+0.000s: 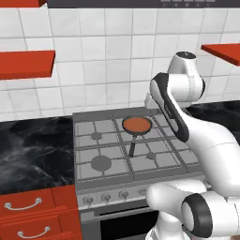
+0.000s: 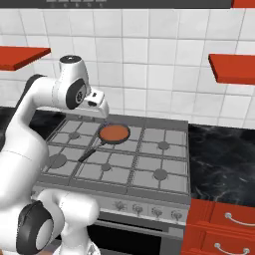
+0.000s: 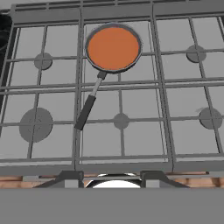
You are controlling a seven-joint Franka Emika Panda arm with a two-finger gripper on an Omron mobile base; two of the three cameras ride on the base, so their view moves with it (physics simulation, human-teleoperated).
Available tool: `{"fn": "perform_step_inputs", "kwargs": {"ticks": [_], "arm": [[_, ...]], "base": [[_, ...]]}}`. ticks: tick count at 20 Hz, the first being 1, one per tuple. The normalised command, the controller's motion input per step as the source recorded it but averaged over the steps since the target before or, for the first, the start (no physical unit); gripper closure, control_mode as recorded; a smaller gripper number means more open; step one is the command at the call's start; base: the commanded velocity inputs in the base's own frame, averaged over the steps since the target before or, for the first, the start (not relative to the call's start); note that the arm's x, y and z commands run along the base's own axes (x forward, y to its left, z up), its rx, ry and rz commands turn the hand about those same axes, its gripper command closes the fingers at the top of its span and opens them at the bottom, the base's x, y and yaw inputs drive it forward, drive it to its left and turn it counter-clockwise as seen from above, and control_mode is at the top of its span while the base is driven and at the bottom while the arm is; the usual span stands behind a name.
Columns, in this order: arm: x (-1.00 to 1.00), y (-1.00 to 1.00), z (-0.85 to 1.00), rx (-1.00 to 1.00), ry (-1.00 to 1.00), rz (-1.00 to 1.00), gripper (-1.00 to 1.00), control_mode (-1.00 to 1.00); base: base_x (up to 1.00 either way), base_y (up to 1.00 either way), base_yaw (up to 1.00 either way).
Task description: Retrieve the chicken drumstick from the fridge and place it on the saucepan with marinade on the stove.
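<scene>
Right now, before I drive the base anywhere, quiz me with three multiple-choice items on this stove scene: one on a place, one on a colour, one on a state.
1. Where does the saucepan sit on the stove?
A. back row, middle
B. front left burner
C. on the counter

2. What colour is the marinade?
A. green
B. orange-red
C. white

3. What lies in the marinade?
A. a drumstick
B. a spoon
C. nothing

Answers:
1. A: the hand view shows the pan on the rear centre grate, its handle pointing forward.
2. B: the disc of liquid is orange-red in all views.
3. C: the surface is smooth and unbroken.
</scene>
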Motion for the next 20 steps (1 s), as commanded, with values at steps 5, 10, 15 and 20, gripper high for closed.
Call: {"fn": "perform_step_inputs", "kwargs": {"ticks": [5,10,15,20], "arm": [[0.00,0.00,0.00,0.00,0.00,0.00,-1.00,1.00],[0.00,0.00,0.00,0.00,0.00,0.00,-1.00,1.00],[0.00,0.00,0.00,0.00,0.00,0.00,-1.00,1.00],[0.00,0.00,0.00,0.00,0.00,0.00,-1.00,1.00]], "base": [[-0.32,0.00,0.04],[-0.84,0.13,0.60],[-0.16,0.18,0.98],[-0.06,0.10,1.00]]}}
